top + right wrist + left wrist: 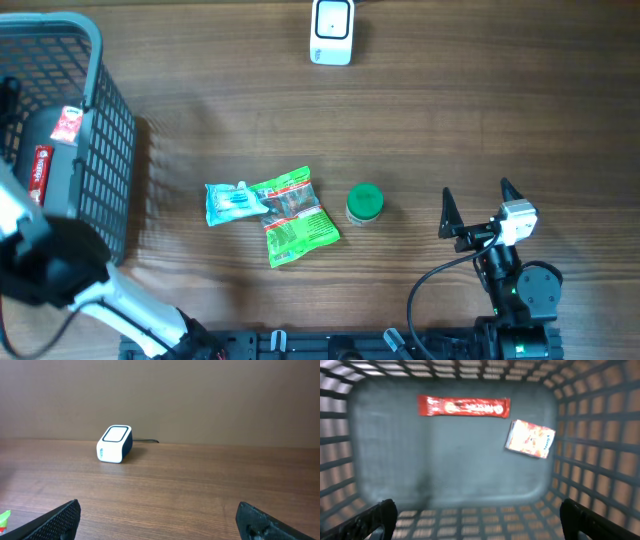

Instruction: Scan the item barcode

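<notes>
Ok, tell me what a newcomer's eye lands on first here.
The mesh basket at the left, holding a red stick sachet and a small printed packet. Then the bright cluster in the middle: blue packet, green packet, green-capped jar. The white scanner stands alone at the far side.

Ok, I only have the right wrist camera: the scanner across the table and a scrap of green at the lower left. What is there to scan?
Observer: Three things lie mid-table: a light blue packet, a green and red packet against it, and a green-lidded jar.
Operator: Where is the other arm?
Observer: The left fingers, open, hang over the basket at the table's left edge.
Operator: Anything in it?
Observer: A red stick sachet and a small white and orange packet, both flat on the bottom.
</notes>
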Controlling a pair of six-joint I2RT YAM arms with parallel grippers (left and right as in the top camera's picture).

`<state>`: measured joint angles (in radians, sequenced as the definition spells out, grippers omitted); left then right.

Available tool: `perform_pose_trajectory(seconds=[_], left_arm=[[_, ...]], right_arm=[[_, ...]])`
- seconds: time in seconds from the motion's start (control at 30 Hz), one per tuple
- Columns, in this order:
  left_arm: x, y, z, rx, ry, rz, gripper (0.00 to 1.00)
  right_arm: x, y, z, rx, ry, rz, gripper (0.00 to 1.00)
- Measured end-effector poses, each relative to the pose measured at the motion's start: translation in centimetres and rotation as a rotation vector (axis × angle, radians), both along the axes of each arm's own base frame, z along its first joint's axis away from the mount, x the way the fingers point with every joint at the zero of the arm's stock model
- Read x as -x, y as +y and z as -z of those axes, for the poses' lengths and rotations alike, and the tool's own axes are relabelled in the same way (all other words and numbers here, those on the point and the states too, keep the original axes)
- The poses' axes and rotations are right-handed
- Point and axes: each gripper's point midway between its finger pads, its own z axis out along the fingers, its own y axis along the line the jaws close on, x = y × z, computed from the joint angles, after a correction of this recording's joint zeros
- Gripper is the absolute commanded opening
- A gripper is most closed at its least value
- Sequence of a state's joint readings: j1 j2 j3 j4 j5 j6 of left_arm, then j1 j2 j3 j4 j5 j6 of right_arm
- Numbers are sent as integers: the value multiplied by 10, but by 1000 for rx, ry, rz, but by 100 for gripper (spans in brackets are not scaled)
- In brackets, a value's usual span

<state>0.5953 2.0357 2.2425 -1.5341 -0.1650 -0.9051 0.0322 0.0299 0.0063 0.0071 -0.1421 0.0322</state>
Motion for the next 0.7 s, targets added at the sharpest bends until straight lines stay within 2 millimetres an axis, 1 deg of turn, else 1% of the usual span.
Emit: perform_pose_trajectory(seconds=[0.1,0.2,0.33,0.5,0.7], left_arm=[[-23,6,40,39,29,19,100],[-40,10,67,58,38,28,100],[-54,15,89,63,36,36,100],[-63,16,115,80,57,43,100],[-64,13,122,89,72,49,100]], right_arm=[[0,0,0,0,0,0,100],[0,0,0,0,0,0,100],[0,0,0,0,0,0,100],[0,0,0,0,0,0,100],[0,0,0,0,0,0,100]])
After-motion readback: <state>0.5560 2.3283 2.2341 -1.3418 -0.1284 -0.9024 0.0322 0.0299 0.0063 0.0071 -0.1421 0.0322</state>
